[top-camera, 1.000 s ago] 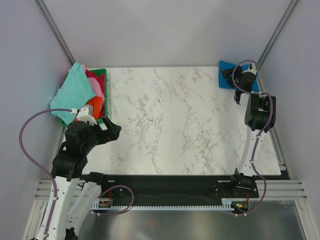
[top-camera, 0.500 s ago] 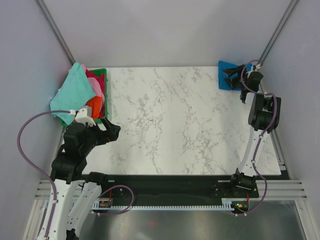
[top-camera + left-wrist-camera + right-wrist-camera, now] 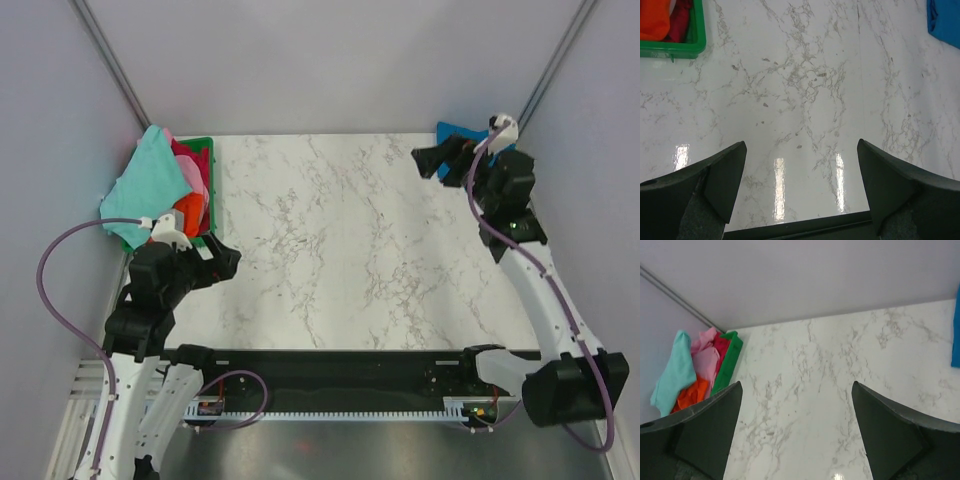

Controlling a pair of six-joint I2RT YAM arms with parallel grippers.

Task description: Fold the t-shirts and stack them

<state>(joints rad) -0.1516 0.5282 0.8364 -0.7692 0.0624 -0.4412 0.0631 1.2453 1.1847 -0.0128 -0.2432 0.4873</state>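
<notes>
**Status: one t-shirt placed, the rest not yet folded.**
Top view: the blue t-shirt (image 3: 452, 131) lies at the far right corner of the worktop (image 3: 340, 240), apparently folded. The other t-shirts (image 3: 145, 180) are heaped in the green basket (image 3: 211, 190). The right pincer (image 3: 425, 163) has left the blue t-shirt and swung inward. The left pincer (image 3: 226, 262) is unmoved. Left wrist view: jaws wide, empty. Right wrist view: jaws wide, empty.

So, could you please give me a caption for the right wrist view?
The right gripper, open above the marble table, looks toward the green basket heaped with coloured t-shirts.
</notes>
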